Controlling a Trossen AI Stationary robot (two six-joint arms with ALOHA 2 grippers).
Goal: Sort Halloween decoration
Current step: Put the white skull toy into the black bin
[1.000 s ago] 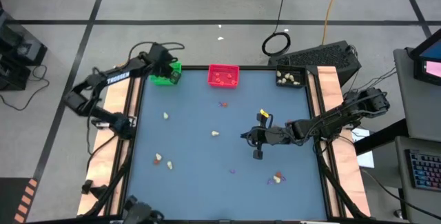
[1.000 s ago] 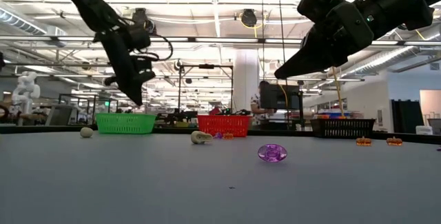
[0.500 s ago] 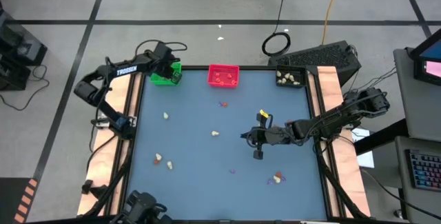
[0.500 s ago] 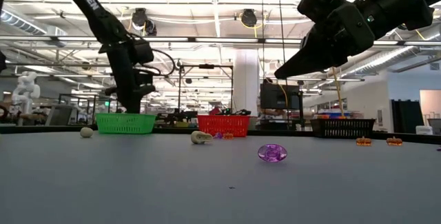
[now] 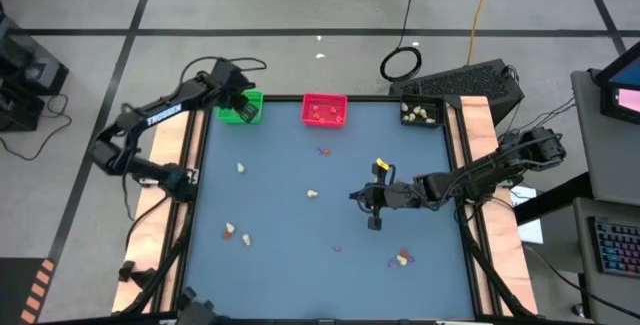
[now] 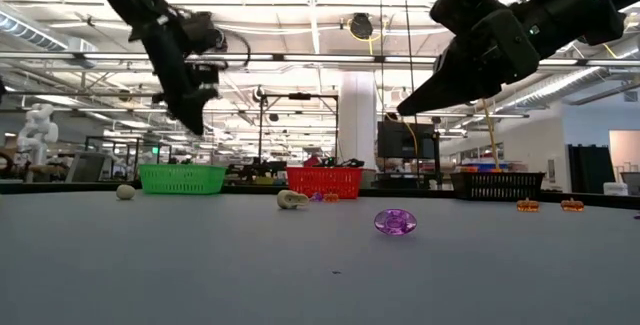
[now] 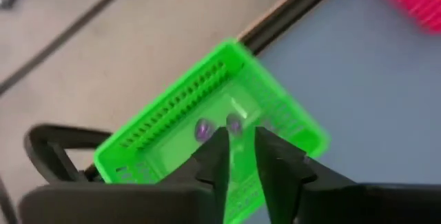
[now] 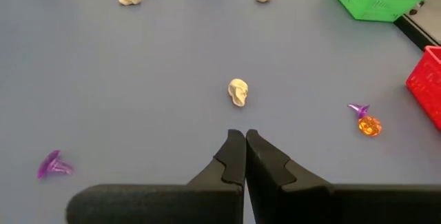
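The clenched, empty right tool (image 8: 244,136) hangs above mid-counter (image 5: 280,255) with the skull (image 8: 238,92) straight ahead and nearest it, while the left tool (image 7: 238,141), slightly parted, hovers over the green tray (image 7: 207,114).

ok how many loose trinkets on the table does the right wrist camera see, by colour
cream skulls: 4
orange trinkets: 2
purple trinkets: 2
total: 8
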